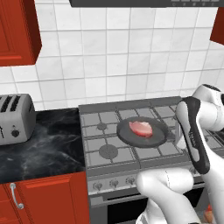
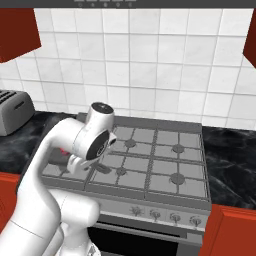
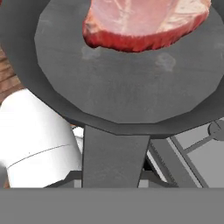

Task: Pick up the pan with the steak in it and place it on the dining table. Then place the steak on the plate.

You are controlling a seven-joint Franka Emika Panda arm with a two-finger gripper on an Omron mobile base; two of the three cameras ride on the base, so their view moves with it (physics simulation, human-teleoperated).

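Above the stove [image 1: 109, 144] the pan [image 1: 146, 136] carries the steak [image 1: 141, 128]; whether the gripper is clamped cannot be told.

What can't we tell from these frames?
- Hand open or shut: in the left base view the arm's dark link covers it; in the hand view the grey band hides the tips.
- pan handle: behind the arm in the left base view.
- steak: top cut off in the hand view.
- stove left burners: arm-covered in the right base view.

pan [image 1: 142, 132]: round, dark grey, level over the stove's middle, its handle pointing right toward me
steak [image 1: 141, 128]: pink-red slab lying flat inside my pan
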